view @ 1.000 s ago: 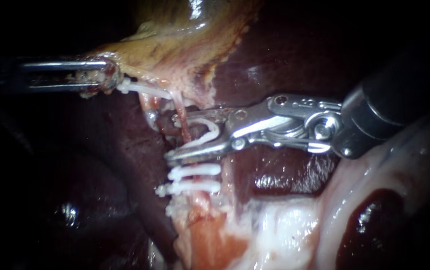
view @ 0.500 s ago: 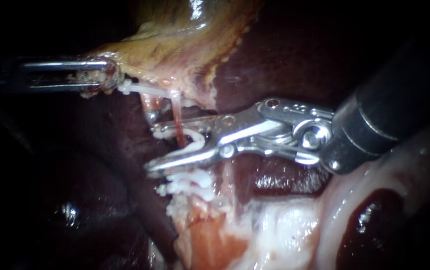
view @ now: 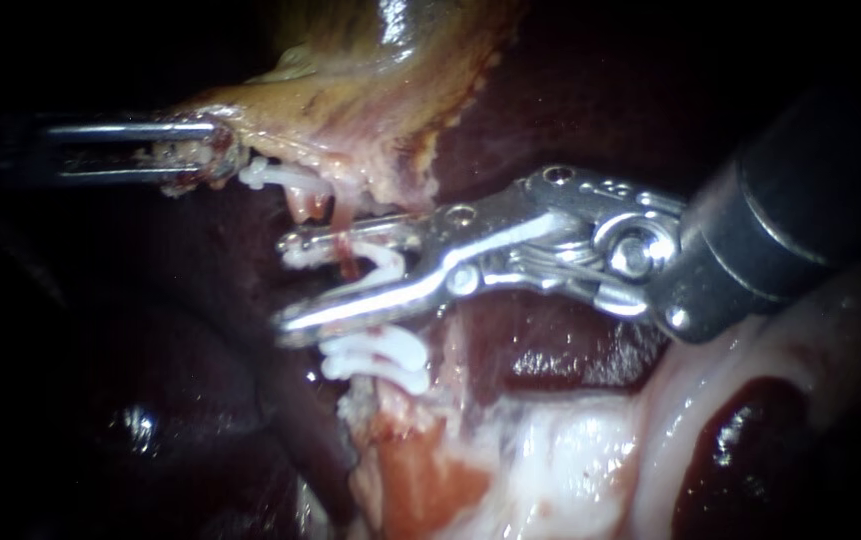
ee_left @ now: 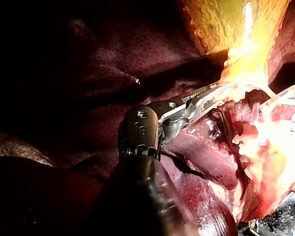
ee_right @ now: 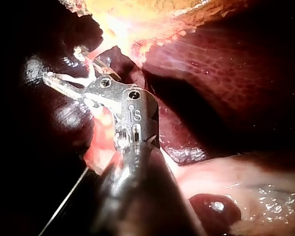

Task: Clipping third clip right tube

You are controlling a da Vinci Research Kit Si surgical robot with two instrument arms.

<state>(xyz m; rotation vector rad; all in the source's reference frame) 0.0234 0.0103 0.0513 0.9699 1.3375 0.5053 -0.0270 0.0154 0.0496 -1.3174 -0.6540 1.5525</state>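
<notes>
Left edge: my left instrument (view: 208, 152) comes in level. Its pincer is clamped on the gallbladder (view: 370, 70), gripping the ragged yellow-pink lower margin. The left wrist view agrees: the tip (ee_left: 214, 93) is buried in bright, pale tissue.

Just beside that pincer, toward centre, a short white piece (view: 285, 178) lies against the margin. It looks like a clip, but I cannot tell what it sits on.

Centre: a thin red tube (view: 348, 262) drops from the gallbladder's margin. My right instrument (view: 285, 283) straddles it, one jaw on each side, and the tube crosses the gap about midway along the jaws. The jaws stand wide apart but the pincer is not empty. It carries an open white clip (view: 382, 262), one arm along each jaw and the bend nearest the hinge. The clip is not yet pressed flat on the tube.

Directly under the lower jaw, two closed clips (view: 375, 358) are stacked touching each other on the same line of tissue.

Right: the metal hinge and dark shaft run off to the upper right over the dark liver (view: 560, 100). Pale glistening tissue (view: 570, 450) lies below. The right wrist view also shows the pincer (ee_right: 59, 63) spread.
</notes>
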